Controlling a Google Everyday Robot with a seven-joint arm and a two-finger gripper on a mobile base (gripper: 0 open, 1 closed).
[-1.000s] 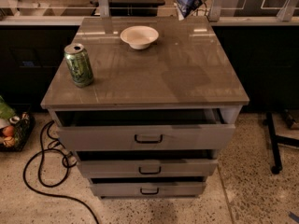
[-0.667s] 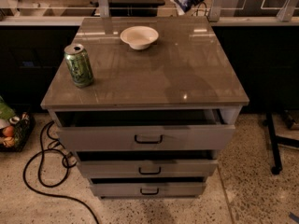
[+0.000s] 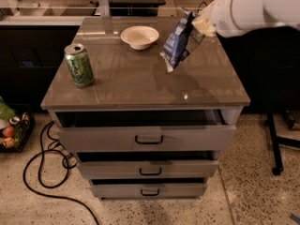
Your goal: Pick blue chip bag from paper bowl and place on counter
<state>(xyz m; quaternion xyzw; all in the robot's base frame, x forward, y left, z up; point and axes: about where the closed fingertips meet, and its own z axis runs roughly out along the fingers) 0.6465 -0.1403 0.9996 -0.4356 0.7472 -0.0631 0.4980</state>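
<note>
Above counter, right of empty paper bowl, tool grips blue chip bag

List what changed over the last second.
The hand, holding the blue chip bag, has come down the view from by the far edge of the counter. The bag now hangs above the counter, right of the paper bowl. The bowl, green can and drawers stayed put.
</note>
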